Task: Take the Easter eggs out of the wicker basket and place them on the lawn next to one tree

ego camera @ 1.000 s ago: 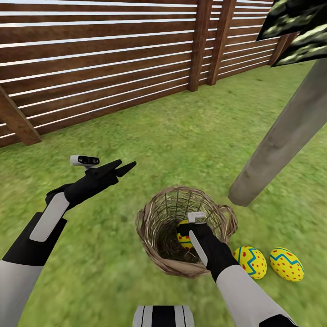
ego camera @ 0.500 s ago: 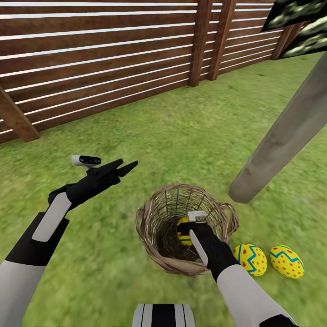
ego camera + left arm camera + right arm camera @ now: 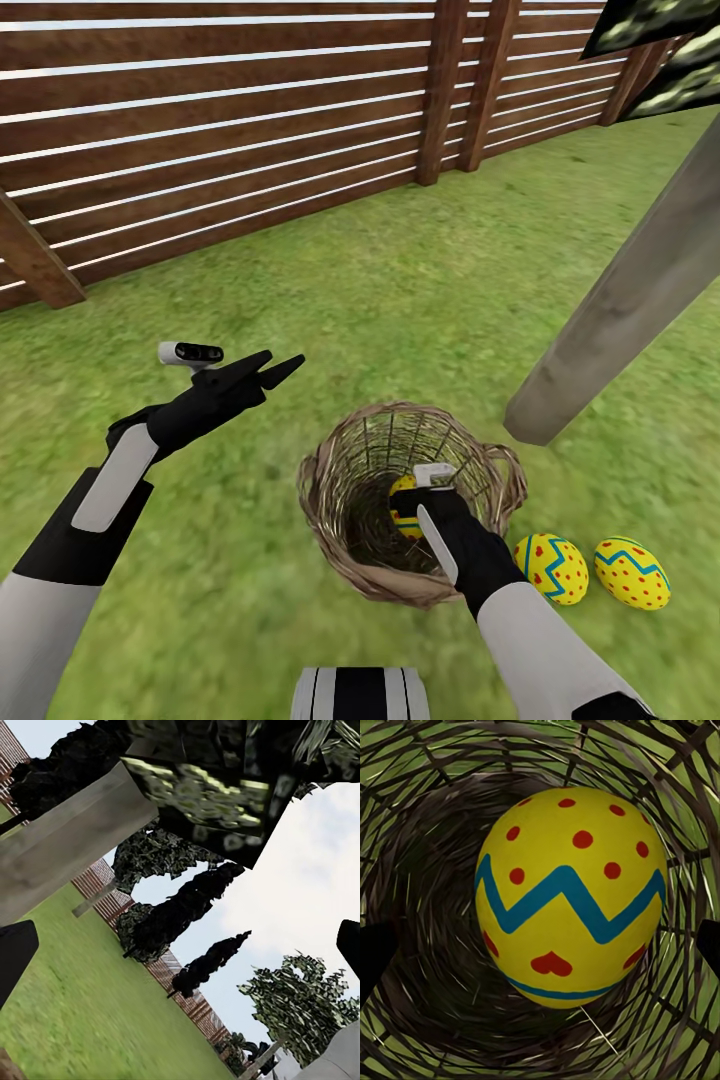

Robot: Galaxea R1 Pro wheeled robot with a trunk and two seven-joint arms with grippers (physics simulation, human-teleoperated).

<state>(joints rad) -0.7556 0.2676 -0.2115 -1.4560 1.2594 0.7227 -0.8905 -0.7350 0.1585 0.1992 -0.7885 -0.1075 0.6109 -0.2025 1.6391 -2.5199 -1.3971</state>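
The right gripper (image 3: 540,945) has barely moved, spread wide around the basket's (image 3: 340,480) egg (image 3: 570,896), seemingly untouched.

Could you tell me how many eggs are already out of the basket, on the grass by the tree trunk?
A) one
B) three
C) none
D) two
D: two eggs lie on the grass near the trunk, and one egg sits in the basket.

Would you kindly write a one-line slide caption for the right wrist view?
Open right claw poised around a yellow egg with blue zigzags and red dots inside the woven wicker basket.
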